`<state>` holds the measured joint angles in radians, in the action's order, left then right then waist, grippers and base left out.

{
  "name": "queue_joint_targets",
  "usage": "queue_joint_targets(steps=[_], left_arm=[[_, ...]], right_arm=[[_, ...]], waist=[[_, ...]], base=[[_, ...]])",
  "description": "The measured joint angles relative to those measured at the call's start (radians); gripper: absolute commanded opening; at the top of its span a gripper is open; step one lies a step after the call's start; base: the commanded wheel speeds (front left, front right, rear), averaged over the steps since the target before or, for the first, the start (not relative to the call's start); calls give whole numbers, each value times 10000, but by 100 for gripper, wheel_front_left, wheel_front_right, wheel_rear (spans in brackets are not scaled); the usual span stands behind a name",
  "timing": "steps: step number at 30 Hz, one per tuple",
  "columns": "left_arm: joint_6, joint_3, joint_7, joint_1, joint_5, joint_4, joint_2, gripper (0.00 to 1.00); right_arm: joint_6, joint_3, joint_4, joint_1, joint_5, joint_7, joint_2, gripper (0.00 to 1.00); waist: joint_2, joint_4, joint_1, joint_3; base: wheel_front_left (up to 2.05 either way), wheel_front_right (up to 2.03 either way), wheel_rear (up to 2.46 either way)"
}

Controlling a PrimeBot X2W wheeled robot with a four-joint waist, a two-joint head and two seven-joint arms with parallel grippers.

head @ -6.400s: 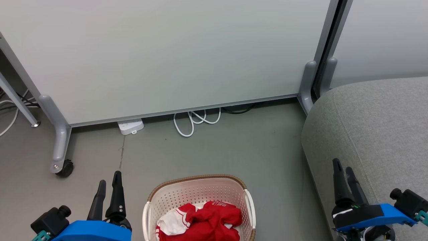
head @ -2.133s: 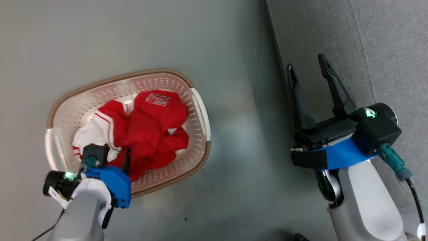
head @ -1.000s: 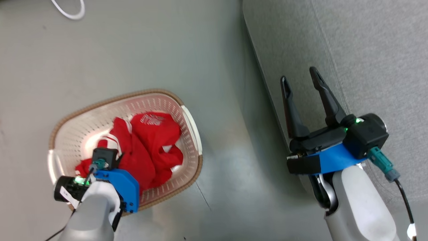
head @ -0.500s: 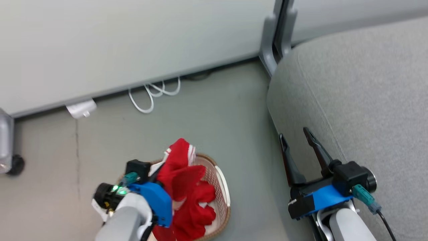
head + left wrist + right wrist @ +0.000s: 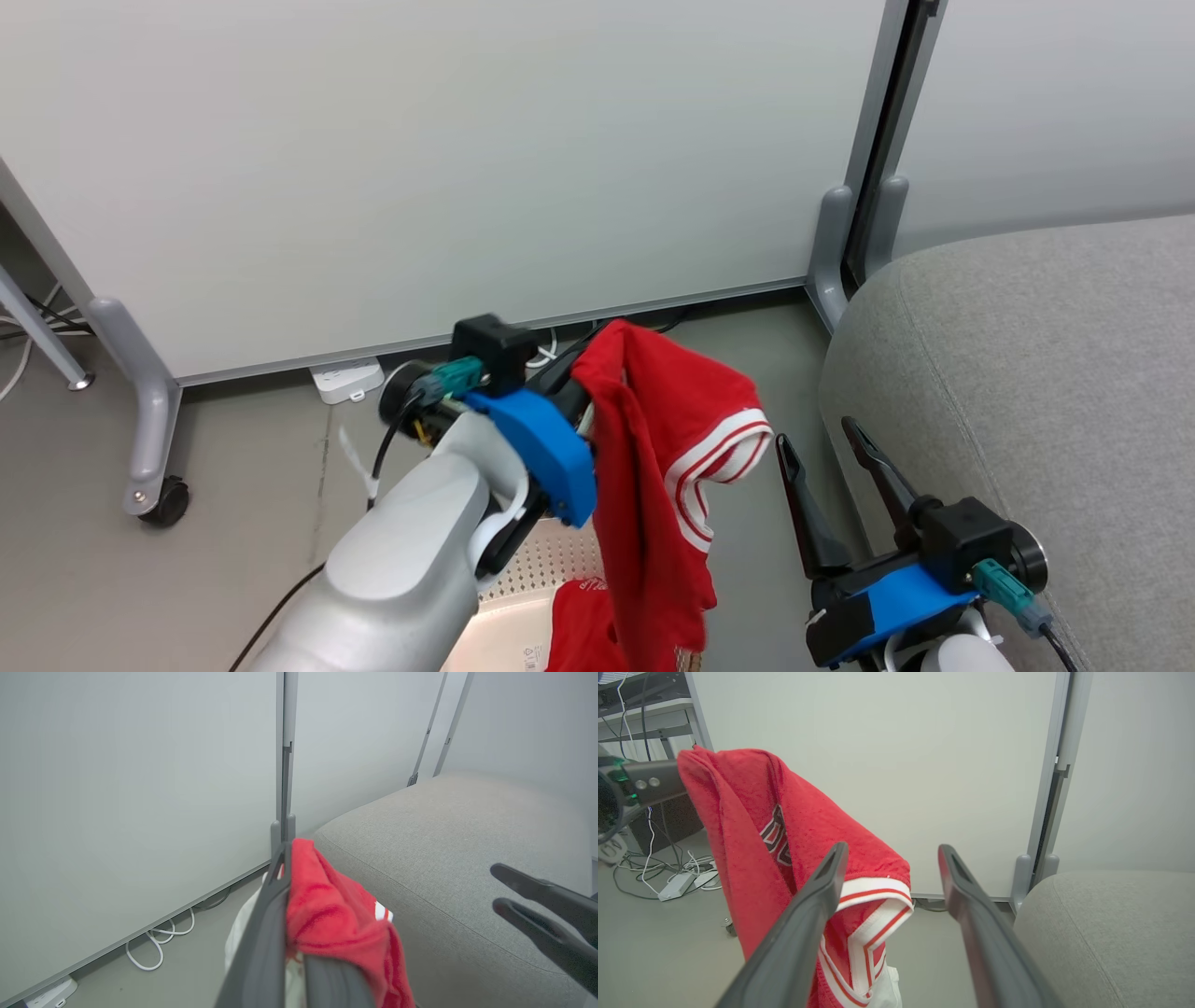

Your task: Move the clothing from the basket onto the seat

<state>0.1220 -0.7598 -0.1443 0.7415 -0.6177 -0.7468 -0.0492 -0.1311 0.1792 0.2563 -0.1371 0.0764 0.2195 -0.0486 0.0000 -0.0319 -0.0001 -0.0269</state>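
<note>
Left fingers [image 5: 266,933] are clamped on the red shirt's [image 5: 653,439] bunched top. It looks light and floppy, so a thick fold's the grab spot. Right fingers [image 5: 805,518] sit apart, empty.

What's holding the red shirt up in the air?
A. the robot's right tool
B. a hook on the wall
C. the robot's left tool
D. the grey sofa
C: the red shirt hangs from the shut left tool, while the right tool stands open, gripping nothing, and the shirt is not on the sofa.
</note>
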Motion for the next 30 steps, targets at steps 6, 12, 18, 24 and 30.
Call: queue_joint_targets(steps=[6,12,18,24,30], left_arm=[[-272,-886,318,905,-744,443,2,0],[-596,-1580,474,1483,-1484,523,2,0],[-848,-2121,263,1609,-2144,382,0,0],[-951,-2537,12,1653,-2650,150,2,0],[-1016,-2909,-134,1846,-3005,-115,0,0]], right_arm=[[0,328,-73,13,2,-96,0,100],[0,487,-90,42,-63,-186,0,100],[2,535,-148,128,-121,-230,0,100],[2,713,-213,137,-48,-313,0,100],[0,1611,-209,-139,253,-702,-6,100]], waist=[[0,40,1,-117],[0,-50,2,-226],[0,-125,1,-226],[0,-144,2,-125],[0,-164,1,-16]], base=[[0,0,0],[0,0,0],[0,0,0],[0,0,0],[0,0,0]])
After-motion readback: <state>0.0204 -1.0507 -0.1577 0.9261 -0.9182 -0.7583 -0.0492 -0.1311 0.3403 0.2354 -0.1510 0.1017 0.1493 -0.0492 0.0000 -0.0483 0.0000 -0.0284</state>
